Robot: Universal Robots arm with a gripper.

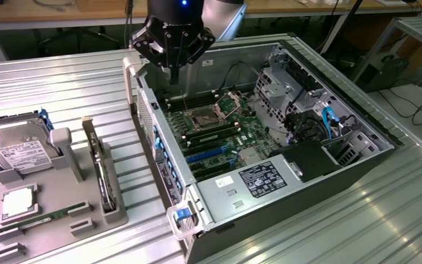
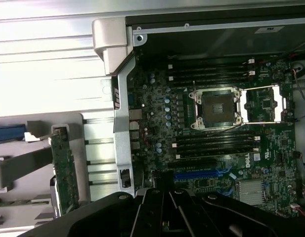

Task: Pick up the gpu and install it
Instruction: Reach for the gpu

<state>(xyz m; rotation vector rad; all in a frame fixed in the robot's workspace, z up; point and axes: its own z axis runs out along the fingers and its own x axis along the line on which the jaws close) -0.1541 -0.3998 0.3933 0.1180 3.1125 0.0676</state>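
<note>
The gpu (image 1: 98,159) is a thin green card standing on edge in a slot of the grey holder (image 1: 57,220), on the exterior view's left. The wrist view shows its green board (image 2: 64,170) beside the case wall. My gripper (image 1: 173,77) hangs shut and empty above the far rear corner of the open computer case (image 1: 357,165), well away from the gpu. Its black fingers (image 2: 164,190) point down over the motherboard (image 2: 157,106), near the memory slots (image 2: 196,174).
The holder also carries a silver hard drive (image 1: 13,146), a processor chip (image 1: 19,201) and a narrow memory stick (image 1: 42,217). Inside the case are an open processor socket (image 2: 214,108), memory slots, cables and a silver-grey power supply (image 1: 314,162). Ribbed metal table (image 1: 72,82) lies around.
</note>
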